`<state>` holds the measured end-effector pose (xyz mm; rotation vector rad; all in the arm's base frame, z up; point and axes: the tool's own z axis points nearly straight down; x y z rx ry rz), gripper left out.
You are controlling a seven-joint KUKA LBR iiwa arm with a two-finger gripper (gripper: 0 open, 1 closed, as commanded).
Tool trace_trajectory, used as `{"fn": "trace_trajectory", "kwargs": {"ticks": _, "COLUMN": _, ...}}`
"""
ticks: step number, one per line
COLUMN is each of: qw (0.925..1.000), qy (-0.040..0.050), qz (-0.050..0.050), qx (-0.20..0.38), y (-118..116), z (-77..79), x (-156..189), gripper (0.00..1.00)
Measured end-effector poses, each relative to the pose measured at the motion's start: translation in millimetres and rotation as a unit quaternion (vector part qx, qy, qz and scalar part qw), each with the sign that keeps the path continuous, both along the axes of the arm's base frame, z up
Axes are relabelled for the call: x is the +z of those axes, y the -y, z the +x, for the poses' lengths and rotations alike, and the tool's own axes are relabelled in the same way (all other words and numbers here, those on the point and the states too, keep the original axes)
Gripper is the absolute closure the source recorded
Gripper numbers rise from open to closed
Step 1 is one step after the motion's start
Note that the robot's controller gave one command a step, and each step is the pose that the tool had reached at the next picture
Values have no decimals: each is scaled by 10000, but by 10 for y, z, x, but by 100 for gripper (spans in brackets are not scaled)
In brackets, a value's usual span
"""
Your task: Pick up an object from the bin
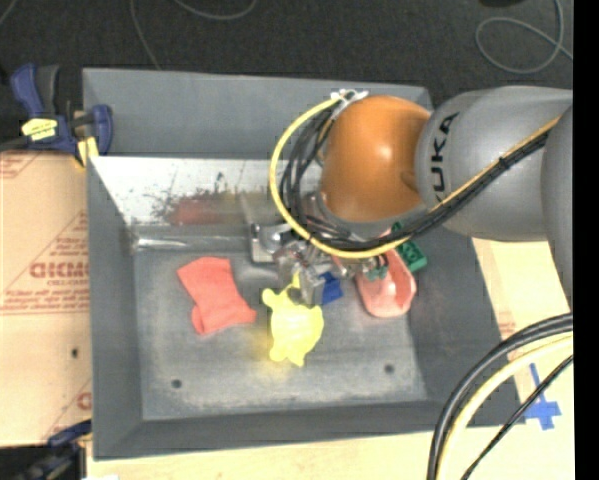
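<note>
Orange wrist cover uppermost. Hand at upper tip of yellow soft toy; red cloth left of toy. Hand opening: can't tell. Toy looks light, squashy; pinch its narrow top.

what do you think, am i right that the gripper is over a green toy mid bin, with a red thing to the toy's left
Not quite. The toy under the gripper is yellow, not green, as the camera view shows. The rest holds: it lies mid bin, with the red thing to its left.
</note>
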<state>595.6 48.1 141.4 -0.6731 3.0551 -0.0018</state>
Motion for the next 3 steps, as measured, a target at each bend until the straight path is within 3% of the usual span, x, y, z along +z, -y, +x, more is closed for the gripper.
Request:
{"fn": "trace_trajectory", "kwargs": {"ticks": 1, "qw": 10000, "qy": -1, "qz": 2, "qx": -4, "y": -1, "z": 0, "x": 0, "gripper": 100}}
{"fn": "trace_trajectory", "kwargs": {"ticks": 2, "qw": 9998, "qy": -7, "qz": -5, "qx": 185, "y": 12, "z": 97, "x": 275, "gripper": 100}}
{"fn": "trace_trajectory", "kwargs": {"ticks": 3, "qw": 9997, "qy": 51, "qz": -1, "qx": 253, "y": 20, "z": 143, "x": 334, "gripper": 100}}
